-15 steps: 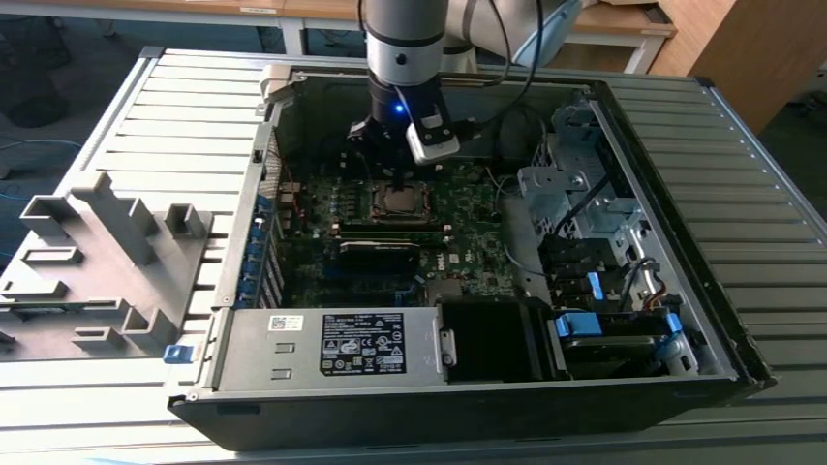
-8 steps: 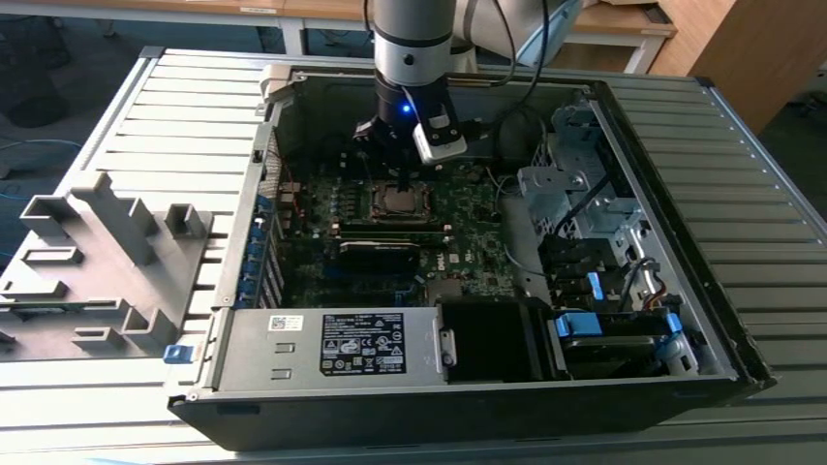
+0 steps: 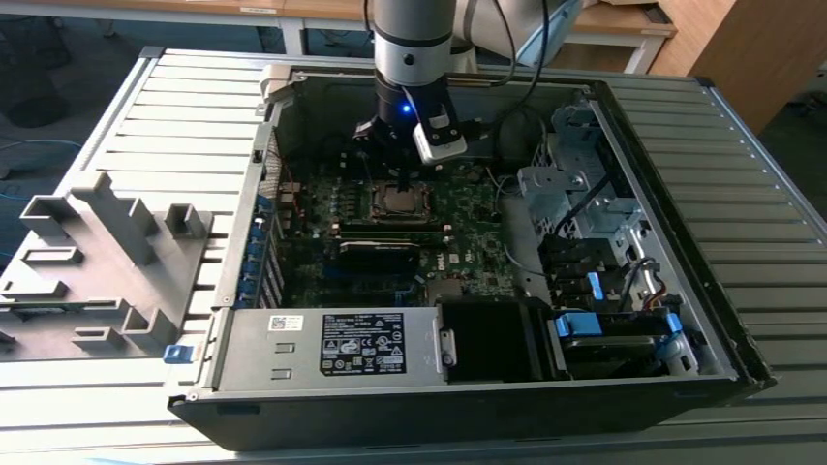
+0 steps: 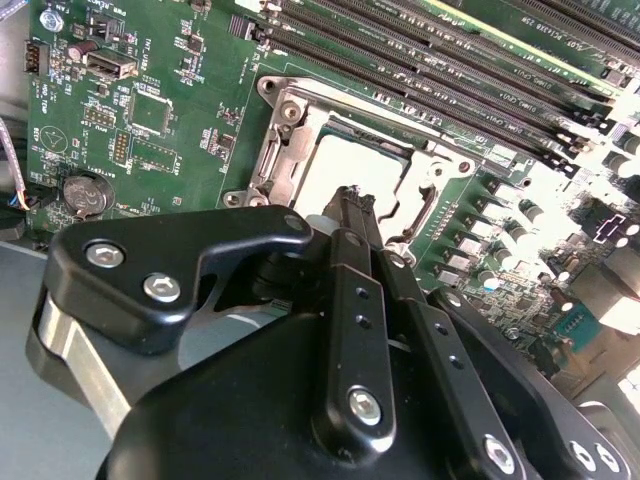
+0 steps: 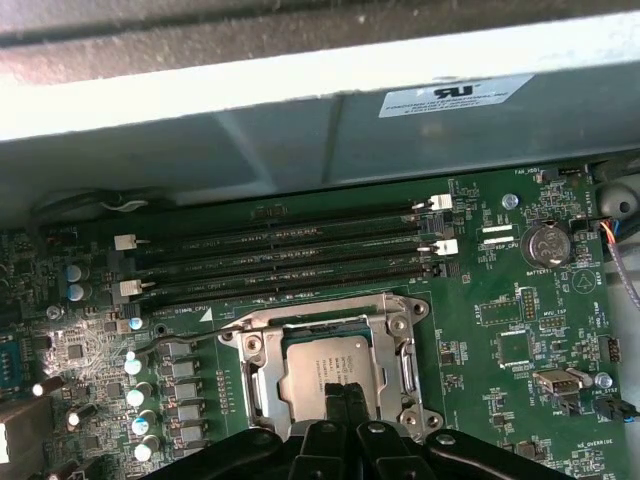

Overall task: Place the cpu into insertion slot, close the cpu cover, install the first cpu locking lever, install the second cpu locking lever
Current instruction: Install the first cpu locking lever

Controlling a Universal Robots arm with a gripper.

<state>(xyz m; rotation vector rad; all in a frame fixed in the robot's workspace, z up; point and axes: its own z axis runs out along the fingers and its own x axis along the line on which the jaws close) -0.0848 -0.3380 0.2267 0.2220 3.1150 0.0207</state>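
The cpu (image 5: 318, 362), a silvery-grey square chip, sits in the insertion slot on the green motherboard. The cpu cover (image 5: 398, 345) lies flat around it as a silvery frame and hides the slot's rim. The same chip (image 4: 352, 160) and cover (image 4: 282, 130) appear in the second wrist view. My gripper (image 5: 342, 392) hangs just over the chip's near edge, its two black fingers pressed together with nothing between them. From the second wrist view, the gripper (image 4: 350, 198) tips end over the chip. In the exterior view, the gripper (image 3: 402, 177) is inside the open case, above the cpu (image 3: 398, 201).
Long black memory slots (image 5: 280, 250) run beside the socket, with a row of capacitors (image 5: 140, 395) on another side. A coin battery (image 5: 547, 243) lies on the board. The case holds a power supply (image 3: 336, 344) and a drive cage (image 3: 582, 194). A grey fixture (image 3: 104, 252) stands on the table at the exterior view's left.
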